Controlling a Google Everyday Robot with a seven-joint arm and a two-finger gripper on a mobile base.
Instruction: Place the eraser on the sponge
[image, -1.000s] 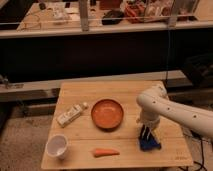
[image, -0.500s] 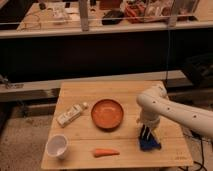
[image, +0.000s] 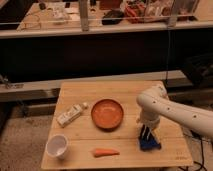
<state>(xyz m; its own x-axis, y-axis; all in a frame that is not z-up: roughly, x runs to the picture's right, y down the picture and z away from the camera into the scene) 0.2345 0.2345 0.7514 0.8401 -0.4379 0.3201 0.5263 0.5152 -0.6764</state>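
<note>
My gripper (image: 146, 134) points straight down at the right side of the wooden table (image: 80, 92). Its tip is just above or touching a small blue block (image: 150, 145), which looks like the eraser. I cannot tell whether the block is held. A pale bottle with a cap lies at an angle on the left part of the table, far from the gripper. The white arm (image: 170, 110) comes in from the right.
An orange bowl (image: 107, 113) sits mid-table between the pale bottle and the gripper. A carrot (image: 105, 152) lies near the front edge and a white cup (image: 57, 146) stands at the front left. Behind the table are a dark wall and a railing.
</note>
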